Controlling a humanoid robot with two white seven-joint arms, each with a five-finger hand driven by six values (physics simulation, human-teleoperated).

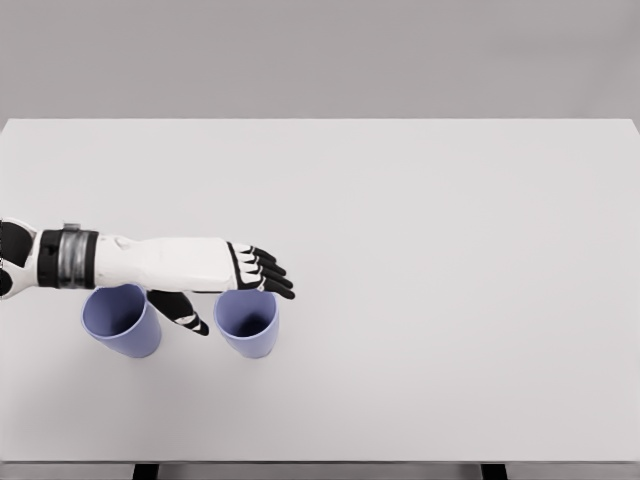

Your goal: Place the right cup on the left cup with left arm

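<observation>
Two pale blue cups stand upright on the left of the white table (pixel 420 220). The left cup (pixel 122 320) is partly hidden under my forearm. The right cup (pixel 247 322) stands about a hand's width to its right. My left hand (pixel 235 295) reaches in from the left edge and hovers over the gap between the cups. Its black fingers (pixel 268 272) stretch over the right cup's far rim, and the thumb (pixel 183 312) points down between the cups. The hand is open and holds nothing.
The table's front edge (pixel 320 462) runs well below the cups. Two dark table legs show under it. My right arm does not show.
</observation>
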